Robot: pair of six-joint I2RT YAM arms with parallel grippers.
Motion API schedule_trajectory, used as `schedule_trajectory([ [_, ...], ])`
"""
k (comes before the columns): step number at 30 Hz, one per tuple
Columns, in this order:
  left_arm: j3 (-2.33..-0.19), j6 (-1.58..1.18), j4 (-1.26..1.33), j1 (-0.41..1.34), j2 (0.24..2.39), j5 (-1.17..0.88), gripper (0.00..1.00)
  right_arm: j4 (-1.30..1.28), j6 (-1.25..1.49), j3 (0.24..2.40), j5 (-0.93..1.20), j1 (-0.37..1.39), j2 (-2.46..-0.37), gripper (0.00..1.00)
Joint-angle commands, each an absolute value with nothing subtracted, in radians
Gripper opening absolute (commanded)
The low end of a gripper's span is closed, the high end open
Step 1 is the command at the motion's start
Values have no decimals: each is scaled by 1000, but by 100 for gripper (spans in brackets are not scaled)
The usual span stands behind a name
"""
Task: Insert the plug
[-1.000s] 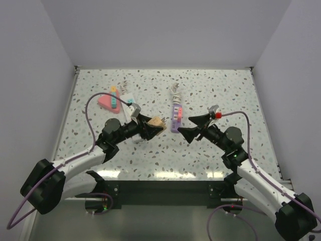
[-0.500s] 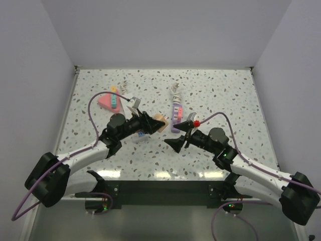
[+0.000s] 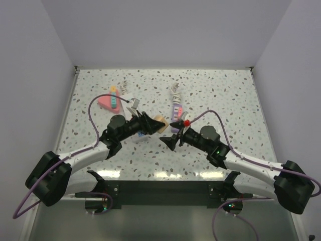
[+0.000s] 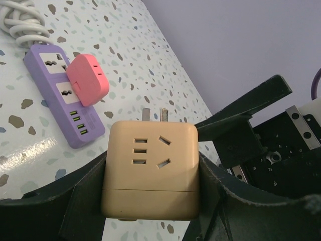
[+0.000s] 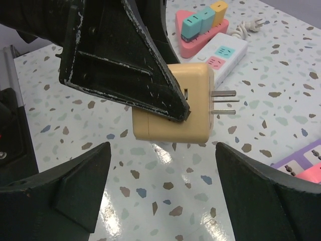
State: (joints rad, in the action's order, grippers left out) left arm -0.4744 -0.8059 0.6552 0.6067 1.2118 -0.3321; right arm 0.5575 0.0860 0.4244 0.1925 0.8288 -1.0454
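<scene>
Your beige plug (image 4: 149, 168) is up off the bench (image 3: 225, 95), clenched between the left fingers (image 3: 153, 125), which press on its two opposite sides. In the left wrist view you're looking at its socket face, and two metal prongs poke out of the far side, away from the camera. In the right wrist view three prongs stick out sideways, roughly level with the bench, and the plug hangs clear of the surface with its shadow underneath.

The right fingers (image 3: 171, 132) are spread wide and grasping nothing. From the top they sit just beside the plug, tips pointed at it. In the right wrist view the plug is ahead of the gap between them, and neither finger touches it.

Just past the plug is the purple power strip (image 4: 62, 95), lying flat on the bench with a pink adapter (image 4: 88, 80) plugged into it and a row of small green ports at its near end. Its white cord (image 4: 17, 22) is bunched up at the far end.

On the other side, behind the left arm, there's a white power strip (image 5: 228, 52) and right next to it a pink triangular strip (image 5: 193, 35) with teal and yellow blocks sitting on top. Both are well apart from the purple one.
</scene>
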Motion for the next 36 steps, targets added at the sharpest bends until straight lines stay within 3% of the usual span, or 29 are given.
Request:
schedule_trajectory([
  [1, -469, -838, 756, 607, 1207, -336, 0, 630, 40, 485, 137, 851, -1068, 88],
  [13, -454, -856, 778, 615, 1187, -347, 0, 632, 14, 548, 61, 893, -1186, 87],
  [27, -437, -851, 785, 621, 1189, -388, 0, 790, 8, 546, 31, 896, -1261, 70],
  [34, -431, -841, 801, 621, 1198, -413, 0, 790, 5, 572, 64, 896, -1298, 38],
  [36, -431, -838, 805, 623, 1206, -422, 0, 781, 6, 575, 75, 896, -1301, 24],
])
